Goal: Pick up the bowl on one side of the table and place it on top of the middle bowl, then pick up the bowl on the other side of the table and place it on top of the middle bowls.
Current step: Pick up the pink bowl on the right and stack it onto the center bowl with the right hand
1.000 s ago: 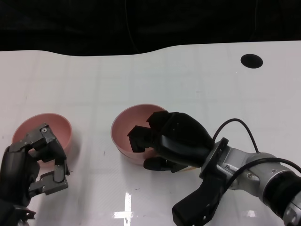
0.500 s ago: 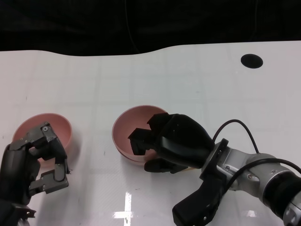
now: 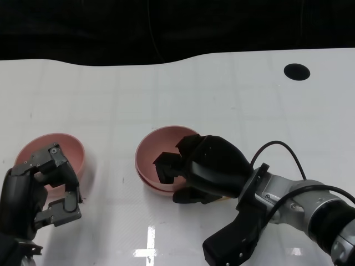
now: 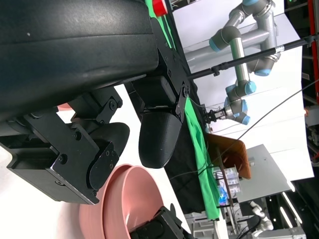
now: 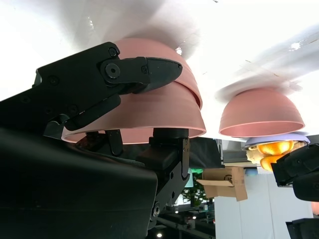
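Two pink bowls sit nested at the table's middle; the upper bowl (image 3: 158, 155) lies slightly tilted in the lower bowl (image 3: 151, 184). My right hand (image 3: 202, 166) grips the upper bowl's near right rim, fingers inside and thumb outside. The right wrist view shows the nested pair (image 5: 149, 102) with a finger (image 5: 134, 69) across the wall. A third pink bowl (image 3: 55, 151) stands at the left, also seen as the far bowl (image 5: 261, 112). My left hand (image 3: 39, 191) hovers at its near edge, fingers apart and holding nothing.
A black round hole (image 3: 297, 71) marks the table's far right. The table's far edge (image 3: 166, 60) curves against a dark background. A black cable (image 3: 277, 145) loops over my right forearm. Beyond the table the left wrist view shows a green cloth (image 4: 199, 149).
The upper bowl and my right hand have shifted slightly right and down, settling the bowl deeper into the middle one. The left hand has barely moved.
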Available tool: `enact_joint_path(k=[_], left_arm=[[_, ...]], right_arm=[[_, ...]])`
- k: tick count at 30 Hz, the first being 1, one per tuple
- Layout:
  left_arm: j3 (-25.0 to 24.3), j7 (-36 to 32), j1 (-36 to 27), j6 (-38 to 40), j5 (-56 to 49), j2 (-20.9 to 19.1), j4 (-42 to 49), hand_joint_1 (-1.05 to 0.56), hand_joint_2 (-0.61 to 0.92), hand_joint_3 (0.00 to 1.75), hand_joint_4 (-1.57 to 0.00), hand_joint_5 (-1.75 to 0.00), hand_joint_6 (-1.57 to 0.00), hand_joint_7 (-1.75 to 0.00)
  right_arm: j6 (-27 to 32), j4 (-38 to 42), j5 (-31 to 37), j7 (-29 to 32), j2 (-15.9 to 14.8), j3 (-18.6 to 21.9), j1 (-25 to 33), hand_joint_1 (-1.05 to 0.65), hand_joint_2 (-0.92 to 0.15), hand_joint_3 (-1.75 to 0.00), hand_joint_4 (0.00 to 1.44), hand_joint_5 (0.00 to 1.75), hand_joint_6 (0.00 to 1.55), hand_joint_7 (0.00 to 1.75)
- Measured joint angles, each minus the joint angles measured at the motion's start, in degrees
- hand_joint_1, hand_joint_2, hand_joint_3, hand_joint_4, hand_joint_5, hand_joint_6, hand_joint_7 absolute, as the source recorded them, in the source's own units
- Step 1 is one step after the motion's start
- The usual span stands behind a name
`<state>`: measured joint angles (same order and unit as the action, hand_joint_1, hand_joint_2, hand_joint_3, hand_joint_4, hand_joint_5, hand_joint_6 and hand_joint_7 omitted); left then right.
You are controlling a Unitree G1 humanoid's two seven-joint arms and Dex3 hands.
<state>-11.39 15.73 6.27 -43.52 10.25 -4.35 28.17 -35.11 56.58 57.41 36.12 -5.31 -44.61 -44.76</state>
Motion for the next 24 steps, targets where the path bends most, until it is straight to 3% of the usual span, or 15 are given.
enact_joint_path(k=[12,14,17,24], left_arm=[[0.26,-0.12,-0.35,1.07,0.02,0.01,-1.57,0.31,0.50,1.54,-1.05,-1.75,-0.88,-1.75],[0.28,-0.13,-0.36,1.08,0.04,0.01,-1.60,0.32,0.51,1.55,-1.06,-1.75,-0.88,-1.75],[0.34,-0.11,-0.37,1.20,0.18,0.01,-1.63,0.32,0.51,1.54,-1.06,-1.75,-0.88,-1.75],[0.38,-0.11,-0.49,1.90,0.20,0.01,-2.01,0.31,0.50,1.54,-1.05,-1.75,-0.88,-1.75]], right_arm=[[0.18,3.16,0.06,1.77,0.92,-0.64,-1.28,-0.24,-0.88,-0.43,0.82,1.75,0.54,1.75],[0.21,3.44,0.06,1.78,1.01,-0.71,-1.46,-0.25,-0.88,-0.41,0.81,1.75,0.56,1.59],[0.23,3.75,0.06,1.78,1.06,-0.83,-1.64,-0.25,-0.89,-0.40,0.80,1.75,0.57,1.54],[0.42,4.73,0.12,1.94,1.20,-1.15,-1.91,-0.24,-0.90,-0.37,0.79,1.75,0.55,1.65]])
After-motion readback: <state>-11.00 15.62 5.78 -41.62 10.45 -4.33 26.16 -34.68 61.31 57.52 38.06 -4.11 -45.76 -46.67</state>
